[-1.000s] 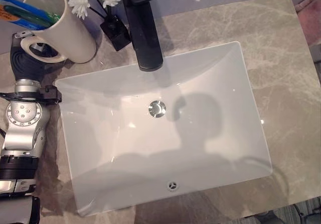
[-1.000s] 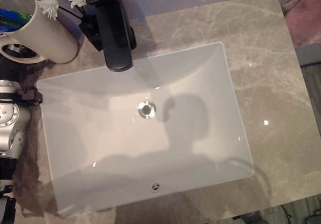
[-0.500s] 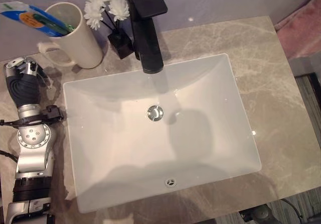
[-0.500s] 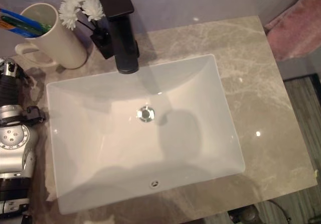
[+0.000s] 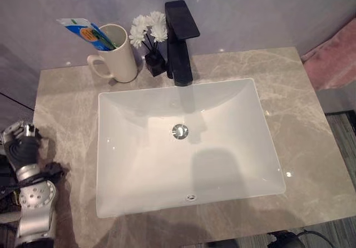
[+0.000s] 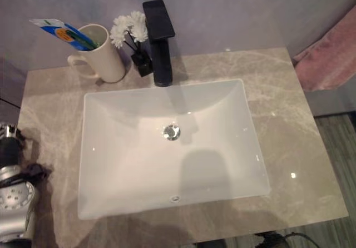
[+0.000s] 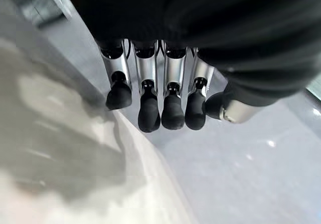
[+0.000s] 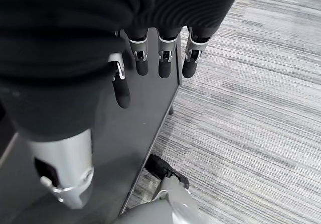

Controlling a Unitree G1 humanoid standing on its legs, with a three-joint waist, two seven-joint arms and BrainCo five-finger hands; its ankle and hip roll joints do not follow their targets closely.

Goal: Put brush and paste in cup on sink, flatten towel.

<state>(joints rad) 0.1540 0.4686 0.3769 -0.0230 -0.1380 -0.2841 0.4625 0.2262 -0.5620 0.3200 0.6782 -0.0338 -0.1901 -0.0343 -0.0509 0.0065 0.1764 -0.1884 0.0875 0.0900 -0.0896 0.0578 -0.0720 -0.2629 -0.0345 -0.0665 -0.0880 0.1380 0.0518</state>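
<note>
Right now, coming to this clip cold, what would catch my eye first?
The white rectangular sink set in the marbled counter, with the black faucet at its back edge. Left of the faucet are white flowers and a cream cup with toothpaste sticking out. A pink towel lies at the far right, and the left robot hand sits by the counter's left edge.
</note>
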